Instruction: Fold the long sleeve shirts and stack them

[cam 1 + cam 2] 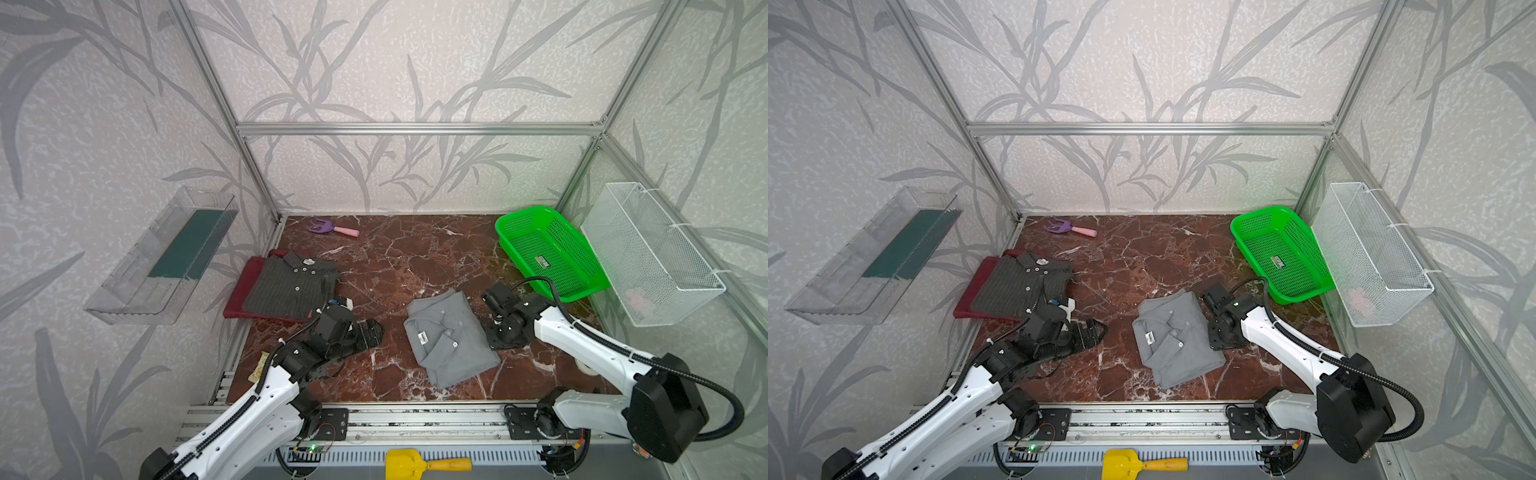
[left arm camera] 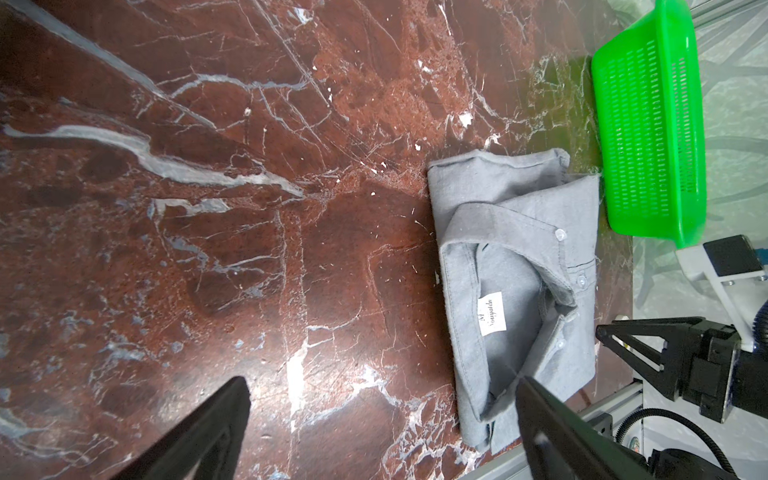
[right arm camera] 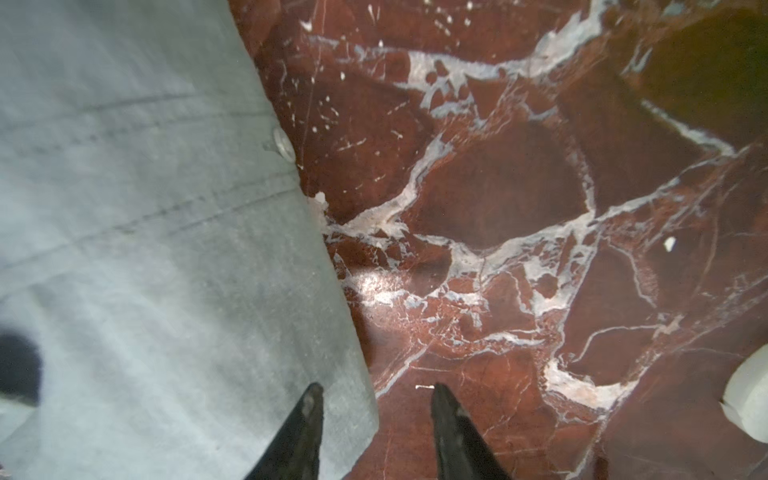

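Observation:
A light grey shirt (image 1: 449,340) (image 1: 1175,345) lies folded mid-table, collar and label up (image 2: 519,257). At the left, a dark pinstriped shirt (image 1: 291,286) (image 1: 1017,286) rests folded on a maroon shirt (image 1: 239,291) (image 1: 969,299). My left gripper (image 1: 374,332) (image 2: 382,386) is open and empty, low over bare table left of the grey shirt. My right gripper (image 1: 500,334) (image 3: 377,390) points down at the grey shirt's right edge. Its jaws stand apart, one fingertip (image 3: 311,399) over the cloth (image 3: 145,208), the other over the marble.
A green mesh basket (image 1: 548,253) (image 2: 648,124) leans at the back right beside a white wire basket (image 1: 652,253) on the wall. A clear bin (image 1: 166,257) hangs on the left wall. A purple-and-pink toy rake (image 1: 332,227) lies at the back, a yellow shovel (image 1: 415,463) beyond the front rail.

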You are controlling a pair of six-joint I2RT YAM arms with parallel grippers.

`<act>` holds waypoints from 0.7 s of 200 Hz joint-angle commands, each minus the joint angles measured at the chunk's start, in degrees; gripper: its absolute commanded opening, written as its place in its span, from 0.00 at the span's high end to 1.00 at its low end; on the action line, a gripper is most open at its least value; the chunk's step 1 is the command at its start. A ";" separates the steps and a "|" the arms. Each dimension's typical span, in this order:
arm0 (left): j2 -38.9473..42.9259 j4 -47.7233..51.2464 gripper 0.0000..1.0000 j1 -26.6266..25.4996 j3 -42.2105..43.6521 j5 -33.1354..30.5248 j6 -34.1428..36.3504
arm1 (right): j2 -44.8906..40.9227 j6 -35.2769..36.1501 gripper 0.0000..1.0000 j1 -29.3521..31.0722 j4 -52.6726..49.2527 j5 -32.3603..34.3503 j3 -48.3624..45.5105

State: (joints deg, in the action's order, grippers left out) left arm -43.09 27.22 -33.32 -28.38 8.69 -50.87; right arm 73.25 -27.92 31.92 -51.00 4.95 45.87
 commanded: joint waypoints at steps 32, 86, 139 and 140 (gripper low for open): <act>-3.84 1.97 0.01 0.08 -5.73 -1.70 3.57 | 3.74 -4.16 0.63 5.05 8.29 -9.20 -3.94; -9.16 6.71 0.01 3.64 -13.86 -1.02 8.11 | 8.59 -18.60 0.63 24.12 17.15 -10.62 -2.86; -11.84 13.59 0.01 9.57 -24.22 0.71 14.10 | 22.30 -24.78 0.60 38.18 29.64 -16.46 13.28; -11.84 13.66 0.01 9.62 -24.29 0.71 14.16 | 22.38 -24.71 0.60 38.24 29.73 -16.50 13.63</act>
State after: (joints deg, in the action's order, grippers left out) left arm -54.68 35.81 -25.43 -48.82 8.73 -40.93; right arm 92.20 -49.04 66.87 -29.28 -7.77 51.53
